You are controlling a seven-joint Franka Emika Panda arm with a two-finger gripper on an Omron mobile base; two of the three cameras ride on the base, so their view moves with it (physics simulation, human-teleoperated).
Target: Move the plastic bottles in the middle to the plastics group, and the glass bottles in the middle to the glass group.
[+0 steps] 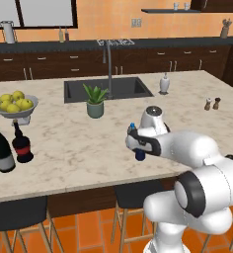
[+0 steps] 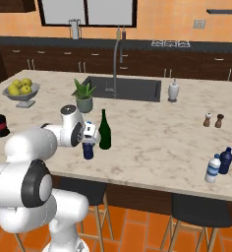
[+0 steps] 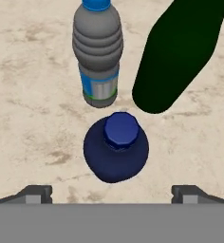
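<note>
**Clerk:** Firstly, item one: gripper (image 3: 112, 192). Fingers (image 3: 35, 193) spread wide, grasping nothing, poised above the squat dark blue bottle (image 3: 116, 153), which stands upright on the island counter (image 3: 33, 133) between the two tips, seen from above.

**Auditor:** And its neighbours?

**Clerk:** Item two: clear bottle with blue cap (image 3: 97, 52), just beside the squat one on its far side. Item three: slim green glass bottle (image 3: 180, 52), also just beside it (whether either actually touches it, I cannot tell). All three form the middle cluster.

**Auditor:** Risks, in your judgement?

**Clerk:** Crowding. A finger descending off-centre could clip the clear bottle or the green one and topple it; the tall narrow glass looks the easier to tip. A grip on the rounded shoulder might also slip.

**Auditor:** Destinations?

**Clerk:** Two plastic bottles (image 2: 218, 166) near the counter's right edge; two dark glass bottles (image 1: 10, 146) far left, both well apart from the cluster.
</note>
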